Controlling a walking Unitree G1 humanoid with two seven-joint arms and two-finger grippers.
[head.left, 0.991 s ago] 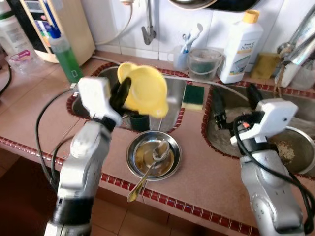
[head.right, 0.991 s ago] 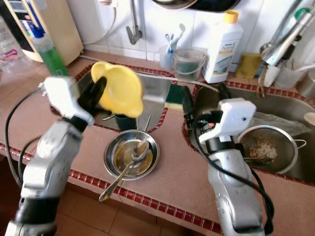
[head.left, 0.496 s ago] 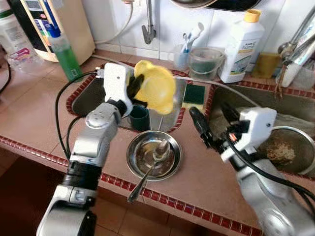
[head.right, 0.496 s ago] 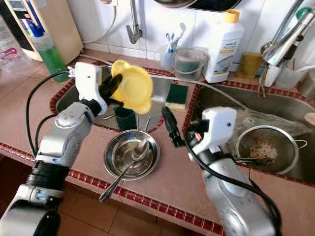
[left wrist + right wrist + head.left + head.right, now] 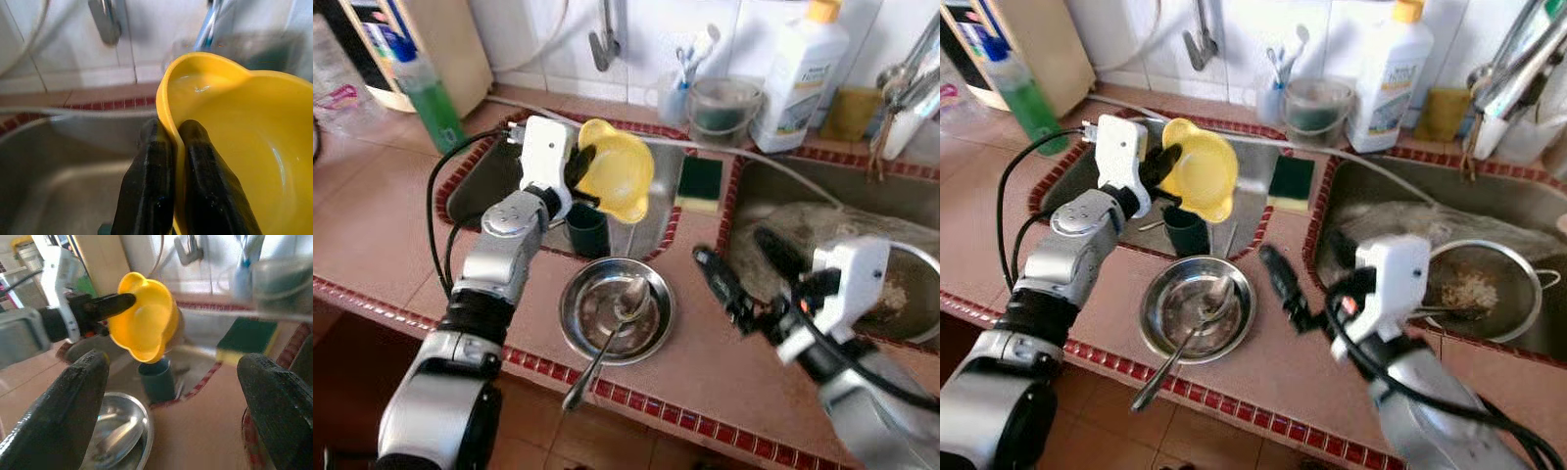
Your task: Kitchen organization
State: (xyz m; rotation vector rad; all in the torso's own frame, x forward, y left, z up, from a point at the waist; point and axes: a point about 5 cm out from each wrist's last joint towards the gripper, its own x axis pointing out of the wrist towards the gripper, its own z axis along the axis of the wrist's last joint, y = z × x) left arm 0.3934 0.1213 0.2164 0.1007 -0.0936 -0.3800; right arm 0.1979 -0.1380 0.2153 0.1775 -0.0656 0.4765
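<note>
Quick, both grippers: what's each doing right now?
Left gripper: shut on the yellow bowl's rim, above the sink.
Right gripper: open, holding nothing.

Yellow bowl (image 5: pixel 617 177) tilted, held above left sink (image 5: pixel 484 191).

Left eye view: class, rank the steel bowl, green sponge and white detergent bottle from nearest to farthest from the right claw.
1. Steel bowl, on the counter to the left of the right claw.
2. Green sponge, between the sinks.
3. White detergent bottle, by the wall.

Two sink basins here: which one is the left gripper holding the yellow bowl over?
The left basin, the one with the dark green cup standing in it. The left gripper holds the yellow bowl above it; the other basin holds the strainer.
</note>
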